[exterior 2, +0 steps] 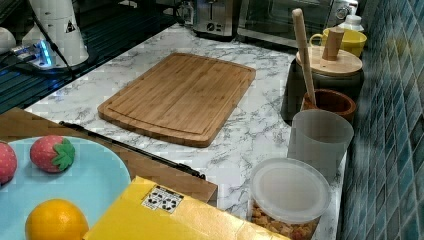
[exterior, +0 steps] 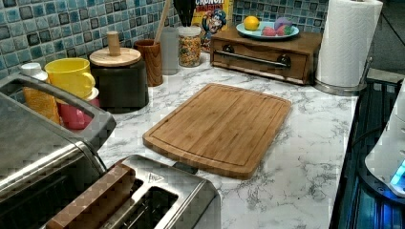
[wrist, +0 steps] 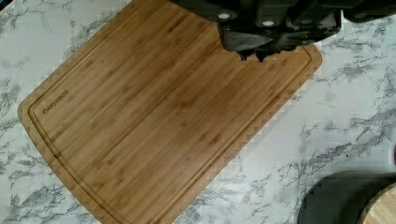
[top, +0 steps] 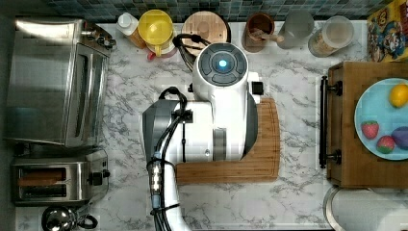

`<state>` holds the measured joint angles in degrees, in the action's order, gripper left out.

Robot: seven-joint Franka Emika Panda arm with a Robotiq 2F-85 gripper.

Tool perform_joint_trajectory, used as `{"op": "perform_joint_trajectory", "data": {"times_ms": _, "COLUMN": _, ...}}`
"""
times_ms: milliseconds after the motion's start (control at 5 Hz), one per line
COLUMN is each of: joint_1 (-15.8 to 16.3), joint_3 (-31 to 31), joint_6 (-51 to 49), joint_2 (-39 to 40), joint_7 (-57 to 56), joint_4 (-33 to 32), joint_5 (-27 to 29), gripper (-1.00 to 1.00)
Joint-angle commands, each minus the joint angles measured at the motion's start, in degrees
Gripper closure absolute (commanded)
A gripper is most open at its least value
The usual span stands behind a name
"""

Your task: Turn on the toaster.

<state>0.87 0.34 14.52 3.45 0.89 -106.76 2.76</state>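
The toaster [top: 53,180] is a small steel box at the top view's lower left, with a brown slice standing in one of its two slots and its black lever [top: 98,178] facing the counter. It also appears at the left view's bottom edge [exterior: 162,195] and far back in the right view [exterior 2: 216,17]. My white arm [top: 221,96] hangs over the bamboo cutting board [top: 264,159], well to the right of the toaster in the top view. In the wrist view my gripper [wrist: 254,53] is above the board [wrist: 154,126], fingers shut with nothing held.
A large steel toaster oven [top: 53,82] stands beside the toaster, and a shiny kettle [top: 60,219] on its other side. A yellow cup [top: 155,26], a black canister [top: 207,26] and jars line the tiled wall. A wooden drawer box [top: 346,125] and paper towel roll [top: 365,209] sit at the top view's right.
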Motion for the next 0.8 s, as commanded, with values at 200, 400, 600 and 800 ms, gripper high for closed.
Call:
{"op": "perform_joint_trajectory", "data": {"times_ms": 200, "joint_1": 0.1, "joint_3": 0.2, "joint_6": 0.2, "joint_2": 0.0, "joint_7": 0.0, "joint_4": 0.0, "joint_5": 0.0, "gripper": 1.00}}
{"op": "perform_joint_trajectory", "data": {"times_ms": 400, "joint_1": 1.1, "joint_3": 1.7, "joint_6": 0.3, "joint_2": -0.4, "joint_7": -2.5, "joint_4": -1.2, "joint_5": 0.4, "gripper": 1.00}}
{"op": "perform_joint_trajectory", "data": {"times_ms": 600, "joint_1": 4.0, "joint_3": 4.1, "joint_6": 3.6, "joint_2": -3.1, "joint_7": -5.9, "joint_4": -4.7, "joint_5": 0.9, "gripper": 1.00}}
{"op": "perform_joint_trajectory", "data": {"times_ms": 800, "joint_1": 5.3, "joint_3": 6.4, "joint_6": 5.2, "joint_2": -4.6, "joint_7": -10.0, "joint_4": -7.2, "joint_5": 4.0, "gripper": 1.00}}
